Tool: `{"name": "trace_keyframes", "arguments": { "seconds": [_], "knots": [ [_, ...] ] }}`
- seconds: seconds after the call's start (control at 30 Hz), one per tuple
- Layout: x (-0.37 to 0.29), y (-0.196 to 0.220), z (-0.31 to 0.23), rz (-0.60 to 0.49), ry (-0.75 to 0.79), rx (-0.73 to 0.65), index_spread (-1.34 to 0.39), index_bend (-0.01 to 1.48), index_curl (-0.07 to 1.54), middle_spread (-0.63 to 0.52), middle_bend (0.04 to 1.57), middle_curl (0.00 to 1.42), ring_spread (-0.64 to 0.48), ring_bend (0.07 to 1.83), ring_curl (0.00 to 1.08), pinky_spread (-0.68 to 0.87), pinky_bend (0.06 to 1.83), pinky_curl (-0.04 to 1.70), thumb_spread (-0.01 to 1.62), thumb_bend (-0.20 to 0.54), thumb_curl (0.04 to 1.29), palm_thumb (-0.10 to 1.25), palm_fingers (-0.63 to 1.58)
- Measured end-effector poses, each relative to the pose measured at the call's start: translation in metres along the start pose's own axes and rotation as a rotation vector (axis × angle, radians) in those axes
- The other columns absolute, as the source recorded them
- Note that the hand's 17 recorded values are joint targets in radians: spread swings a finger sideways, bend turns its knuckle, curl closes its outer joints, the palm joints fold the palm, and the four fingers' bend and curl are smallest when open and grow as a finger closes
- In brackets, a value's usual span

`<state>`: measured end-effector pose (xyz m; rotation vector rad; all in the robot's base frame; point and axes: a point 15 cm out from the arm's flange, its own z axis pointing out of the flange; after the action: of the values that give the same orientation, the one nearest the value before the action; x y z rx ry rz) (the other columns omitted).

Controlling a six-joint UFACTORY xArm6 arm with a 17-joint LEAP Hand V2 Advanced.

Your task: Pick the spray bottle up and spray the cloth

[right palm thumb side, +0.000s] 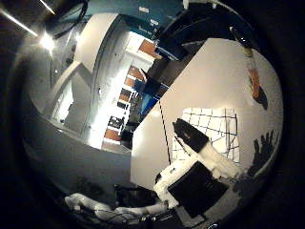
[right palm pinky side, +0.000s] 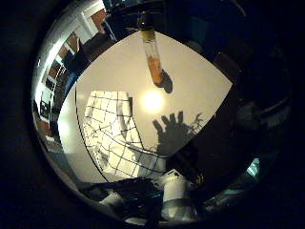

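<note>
Currently the slim clear spray bottle with orange liquid and a dark cap (right palm pinky side: 152,55) stands upright on the white tabletop (right palm pinky side: 200,81), upper centre of the little-finger-side frame, with nothing gripping it. You will find it again at the upper right of the thumb-side frame, small and far from the palm.

Just off its base, lower left in the same frame, lies the white cloth with a black grid pattern (right palm pinky side: 112,131), flat on the table, apart from the bottle and not touching it.

The hand (right palm thumb side: 200,167) shows as white and black parts low in the thumb-side frame, one dark-tipped finger reaching out over the cloth's edge. Its shadow on the table, lower right of centre in the little-finger-side frame, reads as fingers fanned apart, so log the hand as spread and empty, hanging well above the surface.

Step in hand, as I judge it: the approach, with pickup not yet begun. Your next move calls for bringing the palm down and across toward the bottle and wrapping the fingers round its narrow body without tipping it; it looks tall and light, so a sideways nudge could topple it.

Count: one bottle, one cloth, one table, one hand.
</note>
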<state>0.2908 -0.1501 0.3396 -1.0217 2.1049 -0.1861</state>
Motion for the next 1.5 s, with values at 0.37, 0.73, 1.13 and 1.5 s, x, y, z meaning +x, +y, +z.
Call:
{"name": "trace_keyframes", "arguments": {
  "seconds": [0.37, 0.73, 1.13, 1.5],
  "knots": [
    [0.052, -0.014, 0.010, 0.088, -0.056, 0.175, -0.14, 0.14, 0.25, 0.19, 0.23, 0.35, 0.23, 0.40, 0.29, 0.37, 0.36, 0.32, 1.05, -0.022, 0.42, 0.77, 0.16],
    [0.090, -0.018, 0.035, 0.187, -0.120, 0.206, -0.10, 0.15, 0.25, 0.20, 0.25, 0.36, 0.23, 0.45, 0.29, 0.38, 0.40, 0.32, 1.07, -0.024, 0.42, 0.74, 0.13],
    [0.115, -0.022, 0.059, 0.253, -0.131, 0.158, -0.10, 0.15, 0.26, 0.20, 0.26, 0.36, 0.23, 0.46, 0.28, 0.37, 0.41, 0.31, 1.08, -0.022, 0.41, 0.71, 0.11],
    [0.125, -0.028, 0.084, 0.282, -0.153, 0.116, -0.09, 0.15, 0.26, 0.20, 0.27, 0.36, 0.23, 0.47, 0.28, 0.38, 0.41, 0.31, 1.08, -0.022, 0.41, 0.71, 0.10]
  ]
}}
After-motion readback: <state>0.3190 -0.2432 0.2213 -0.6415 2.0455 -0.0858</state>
